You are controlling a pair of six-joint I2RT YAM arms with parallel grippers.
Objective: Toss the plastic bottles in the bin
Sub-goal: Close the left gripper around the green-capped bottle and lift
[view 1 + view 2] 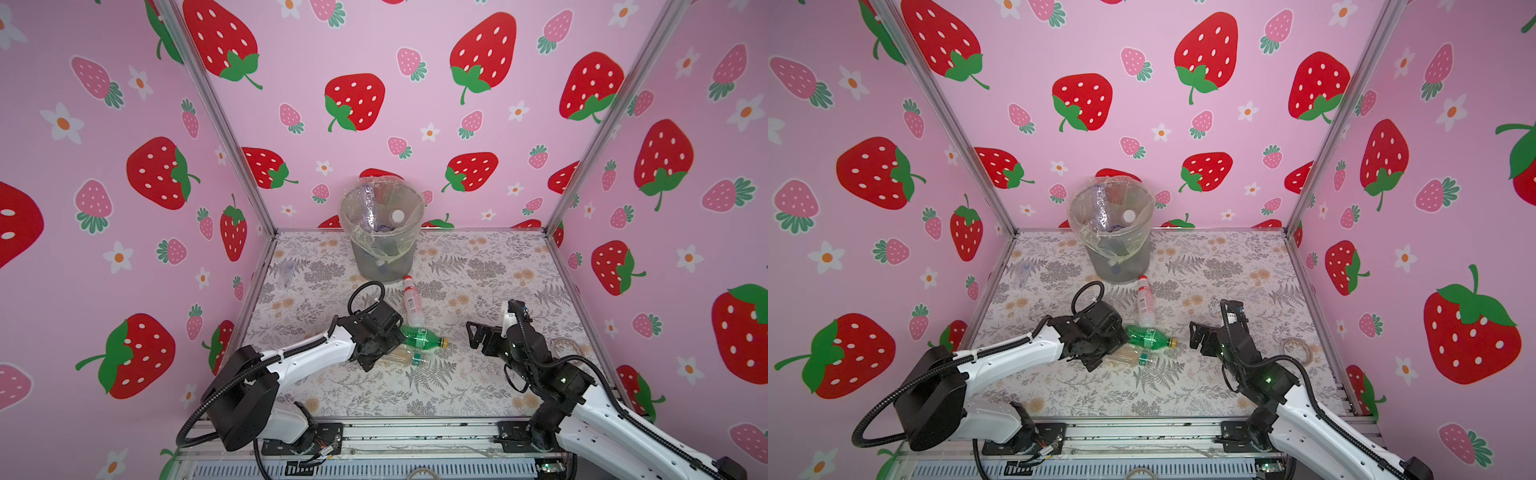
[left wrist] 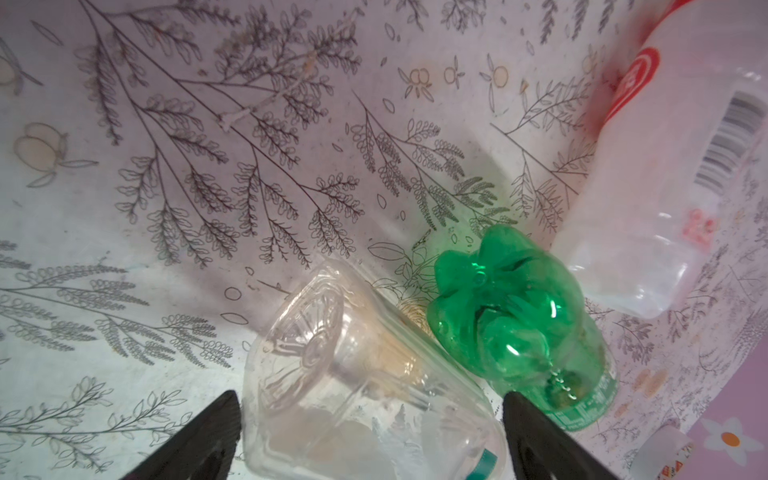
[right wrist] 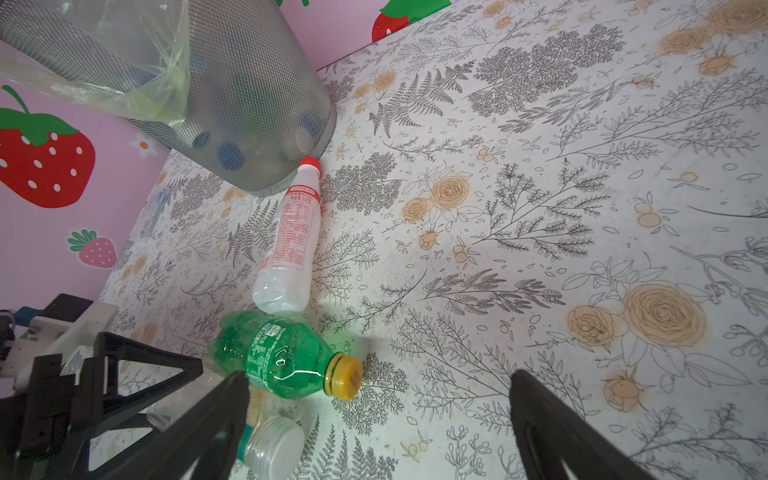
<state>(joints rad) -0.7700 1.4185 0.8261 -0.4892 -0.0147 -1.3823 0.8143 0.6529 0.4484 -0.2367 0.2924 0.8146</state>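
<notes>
Floral tabletop (image 1: 478,374); glossy green bottle (image 1: 422,337); tapered mesh bin (image 1: 384,266).

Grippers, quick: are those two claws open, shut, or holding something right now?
Left gripper: open, its jaws either side of the clear bottle, not closed on it.
Right gripper: open, holding nothing.

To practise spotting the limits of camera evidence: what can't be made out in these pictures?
- Bin contents: the crinkled liner blurs them in both top views; count unreadable.
- Clear bottle: base hidden under the left end effector in both top views.
- Clear object by left wall: too small in both top views.
</notes>
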